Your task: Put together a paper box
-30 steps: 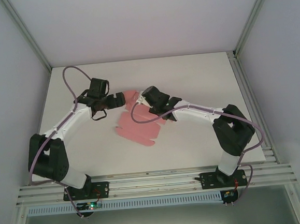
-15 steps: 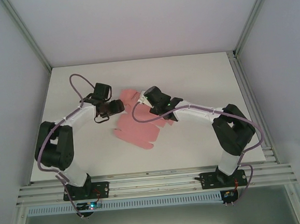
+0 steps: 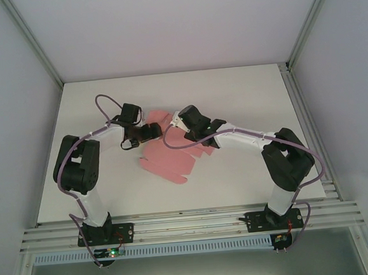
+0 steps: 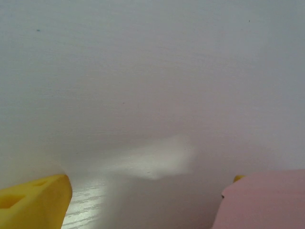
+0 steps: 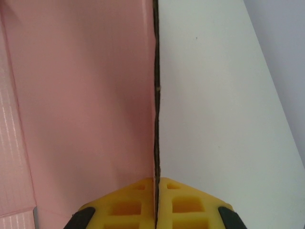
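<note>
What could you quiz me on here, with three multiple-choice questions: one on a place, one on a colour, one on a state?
1. Where on the table is the paper box?
A) far right corner
B) hanging off the near edge
C) around the middle
2. What colour is it?
A) pink
B) blue
C) green
3. The right tool is:
A) wide open
B) shut on the card's edge
C) holding a cup
Answers:
1 C, the top view shows it mid-table.
2 A, it is pink in every view.
3 B, the right wrist view shows the tool pinching the thin edge.
</note>
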`<state>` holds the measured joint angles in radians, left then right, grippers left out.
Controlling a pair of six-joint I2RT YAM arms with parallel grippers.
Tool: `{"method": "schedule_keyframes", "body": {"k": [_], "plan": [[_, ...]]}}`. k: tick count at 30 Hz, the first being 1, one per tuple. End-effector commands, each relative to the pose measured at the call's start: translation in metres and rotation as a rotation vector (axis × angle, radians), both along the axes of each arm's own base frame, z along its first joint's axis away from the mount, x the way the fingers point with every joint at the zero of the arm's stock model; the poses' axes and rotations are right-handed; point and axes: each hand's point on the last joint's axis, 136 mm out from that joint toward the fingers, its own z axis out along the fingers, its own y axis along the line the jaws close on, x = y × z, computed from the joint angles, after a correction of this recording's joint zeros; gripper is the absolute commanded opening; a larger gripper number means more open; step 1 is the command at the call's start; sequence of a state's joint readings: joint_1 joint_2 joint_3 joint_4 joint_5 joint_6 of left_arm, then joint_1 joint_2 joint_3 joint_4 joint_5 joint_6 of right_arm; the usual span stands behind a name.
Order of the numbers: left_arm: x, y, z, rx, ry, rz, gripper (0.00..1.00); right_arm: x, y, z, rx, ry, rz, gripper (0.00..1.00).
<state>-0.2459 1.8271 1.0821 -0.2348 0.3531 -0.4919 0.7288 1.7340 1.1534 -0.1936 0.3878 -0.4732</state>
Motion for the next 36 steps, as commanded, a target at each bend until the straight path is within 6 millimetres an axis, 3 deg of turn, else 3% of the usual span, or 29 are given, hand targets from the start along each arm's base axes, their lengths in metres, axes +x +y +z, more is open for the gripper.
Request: {"method": "schedule_keyframes", "body": {"k": [1, 7, 13, 21, 28, 30, 36], "plan": [[0.003, -0.011, 0.000, 0.021, -0.042, -0.049, 0.92, -0.005, 0.008, 0.001, 0.054, 0.006, -0.005, 0.00], [-0.001, -0.009, -0.003, 0.028, -0.016, -0.031, 0.96, -0.008, 0.009, -0.009, -0.105, -0.064, 0.059, 0.00], [-0.006, 0.002, 0.039, 0.064, -0.097, -0.024, 1.00, 0.002, -0.005, 0.004, -0.331, -0.187, 0.143, 0.00], [-0.017, 0.059, 0.093, 0.246, -0.229, 0.141, 1.00, 0.010, 0.009, 0.049, -0.376, -0.406, 0.263, 0.00], [-0.016, 0.093, 0.096, 0.287, -0.219, 0.304, 1.00, 0.019, 0.016, 0.074, -0.434, -0.590, 0.284, 0.00], [-0.016, 0.099, 0.089, 0.283, -0.195, 0.332, 1.00, 0.017, 0.017, 0.066, -0.455, -0.592, 0.299, 0.00], [-0.016, 0.114, 0.074, 0.267, -0.162, 0.396, 1.00, 0.001, 0.017, 0.018, -0.432, -0.515, 0.316, 0.00]]}}
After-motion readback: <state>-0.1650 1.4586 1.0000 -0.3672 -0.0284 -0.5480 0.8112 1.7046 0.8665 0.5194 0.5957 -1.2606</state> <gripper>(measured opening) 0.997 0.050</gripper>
